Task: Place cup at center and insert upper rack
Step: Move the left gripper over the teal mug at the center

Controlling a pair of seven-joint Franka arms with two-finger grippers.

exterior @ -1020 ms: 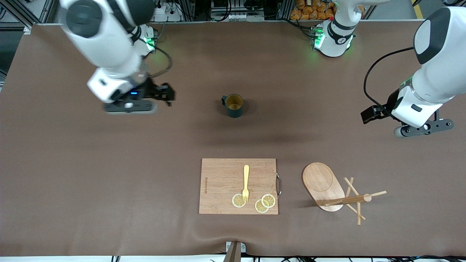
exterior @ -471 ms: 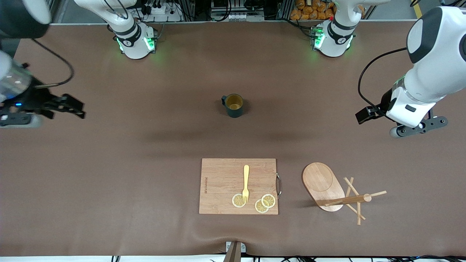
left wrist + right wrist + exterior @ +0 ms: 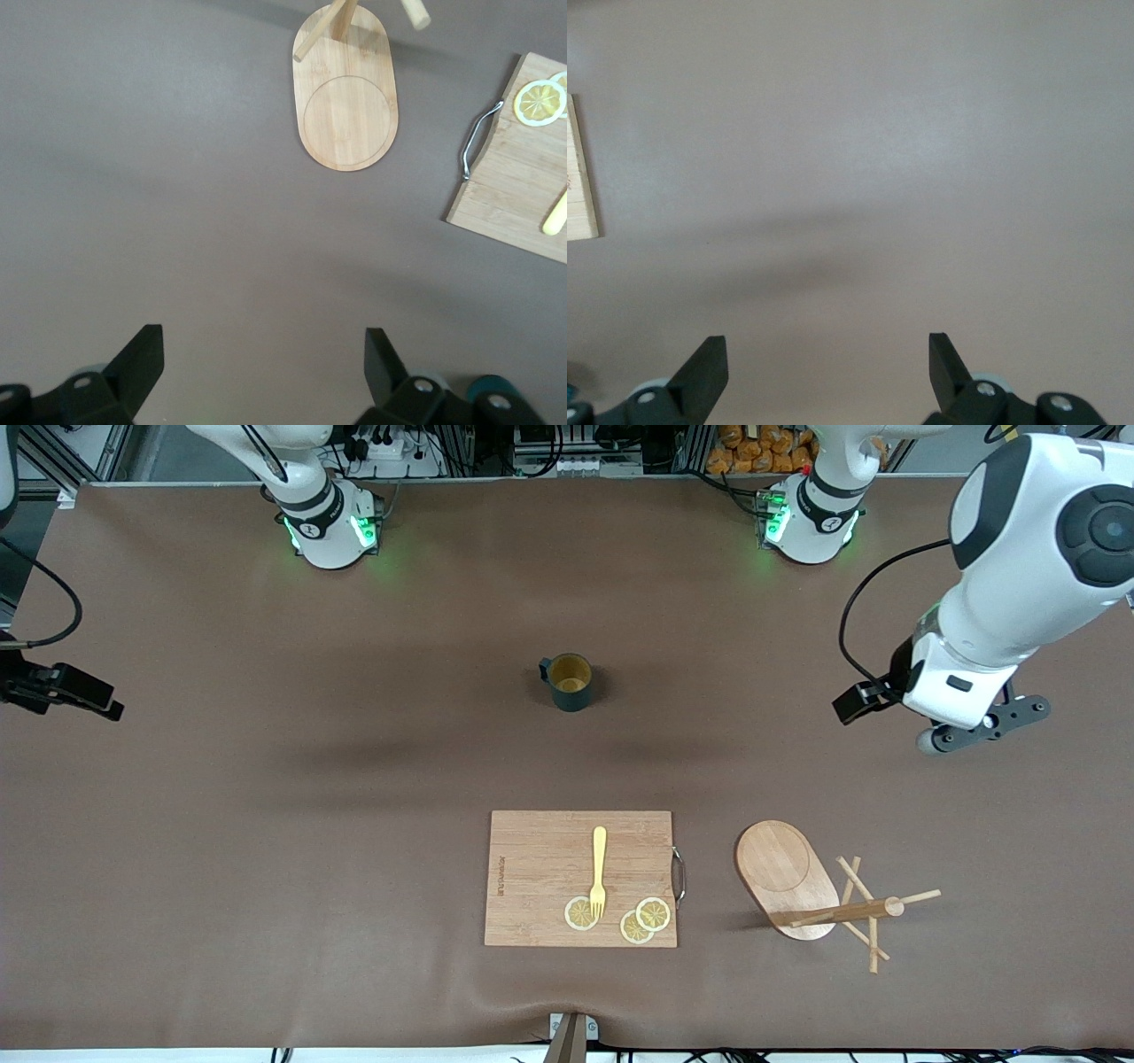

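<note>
- The cup, a dark teal mug with a mustard-yellow inside, stands upright on the brown table a little above the middle of the front view, its small handle turned toward the right arm's end. Nothing touches it.
- The upper rack, a light wooden mug tree, stands upright on its base in the lower right part of the front view. Its oval base rests flat-side up, and the post with its thin crossed pegs rises upright from it.
- In the left wrist view the oval base sits at the top centre of the frame, well apart from the fingertips.
- The left gripper hangs over bare table at the right edge of the front view; its two fingers are spread wide with nothing between them.
- The right gripper is at the far left edge of the front view, mostly cut off there. Its wrist view shows the fingers wide apart over bare table, holding nothing.
- A cutting board lies at the lower centre of the front view, beside the rack and nearer the camera than the cup. It carries a yellow fork and three lemon slices.
- A metal handle sits on the board's edge that faces the rack.
</note>
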